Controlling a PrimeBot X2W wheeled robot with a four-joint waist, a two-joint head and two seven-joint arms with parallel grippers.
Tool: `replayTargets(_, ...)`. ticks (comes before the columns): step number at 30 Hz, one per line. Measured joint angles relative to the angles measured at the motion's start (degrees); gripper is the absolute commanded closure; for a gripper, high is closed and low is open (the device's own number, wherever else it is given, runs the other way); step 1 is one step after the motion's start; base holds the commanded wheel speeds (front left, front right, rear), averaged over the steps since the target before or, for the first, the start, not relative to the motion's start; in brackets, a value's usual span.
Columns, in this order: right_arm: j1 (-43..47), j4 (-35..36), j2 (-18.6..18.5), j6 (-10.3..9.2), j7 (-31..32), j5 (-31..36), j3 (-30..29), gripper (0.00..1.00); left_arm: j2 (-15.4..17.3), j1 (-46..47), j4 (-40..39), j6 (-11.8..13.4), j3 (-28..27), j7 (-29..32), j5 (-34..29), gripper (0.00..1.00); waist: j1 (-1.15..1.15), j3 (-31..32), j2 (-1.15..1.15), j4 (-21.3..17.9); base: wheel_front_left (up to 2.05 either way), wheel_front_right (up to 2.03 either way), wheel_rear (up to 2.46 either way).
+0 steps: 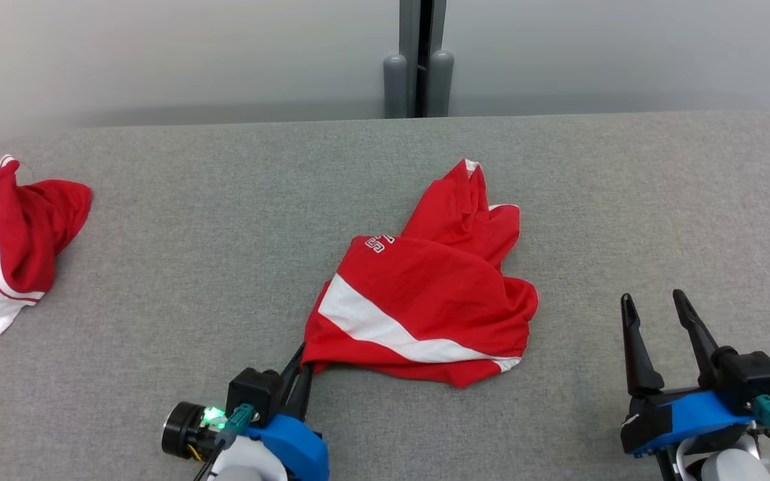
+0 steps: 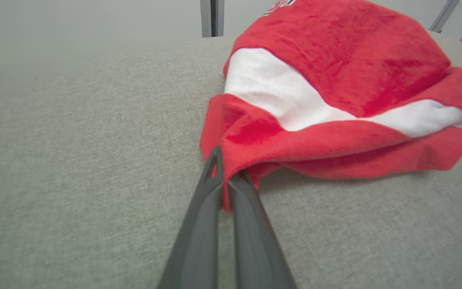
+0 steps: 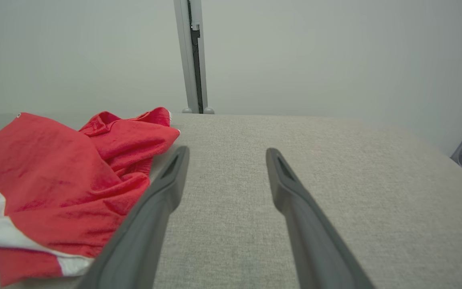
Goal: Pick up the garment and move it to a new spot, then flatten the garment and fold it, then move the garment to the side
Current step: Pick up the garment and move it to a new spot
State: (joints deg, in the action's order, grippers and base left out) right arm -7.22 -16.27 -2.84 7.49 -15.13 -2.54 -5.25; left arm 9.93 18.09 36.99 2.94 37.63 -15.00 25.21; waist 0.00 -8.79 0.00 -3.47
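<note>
The crumpled red garment (image 1: 425, 300) lies mid-bench, its near left corner pinched between the closed fingers of the left claw (image 1: 303, 364). The right claw (image 1: 652, 297) rests to the garment's right, apart from it, fingers spread and holding nothing. The cloth is soft and wrinkled, with a white diagonal band, on the bench's (image 1: 191, 234) coarse grey woven cover. Another red-and-white garment (image 1: 4, 247) is heaped at the far left.

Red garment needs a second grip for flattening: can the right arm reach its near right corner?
Probably yes: the right gripper is open, and only bare grey surface lies between it and the garment.
</note>
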Motion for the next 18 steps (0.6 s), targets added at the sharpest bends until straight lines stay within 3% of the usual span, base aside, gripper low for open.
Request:
replayTargets(3, 0.0, -0.4, 0.0, 0.00, 0.0, 0.0, 0.7, 0.00, -0.6, -2.5, -1.9, 0.1, -2.1, 0.0, -0.3, 1.00, 0.00, 0.5, 0.00, 0.5, 0.00, 0.00, 0.00)
replayTargets(4, 0.0, -0.5, 0.0, 0.00, 0.0, 0.0, 0.8, 0.00, -0.8, -3.0, -2.7, 0.1, -2.8, 0.0, -0.7, 0.67, 0.00, 0.7, 0.00, 0.7, 0.00, 0.00, 0.00)
replayTargets(5, 0.0, -0.6, 0.0, 0.00, 0.0, 0.0, 0.9, 0.00, -1.1, -3.5, -3.8, 0.1, -3.7, 0.0, -1.0, 0.00, 0.00, 0.9, 0.00, 0.8, 0.00, 0.00, 0.00)
replayTargets(18, 0.9, -1.4, 0.0, 0.00, 0.0, -0.2, 3.0, 0.00, -1.8, -9.9, -16.7, -2.4, -16.8, -0.1, -4.0, 0.00, 0.00, 5.8, 0.00, 2.3, 0.00, 0.00, 0.00)
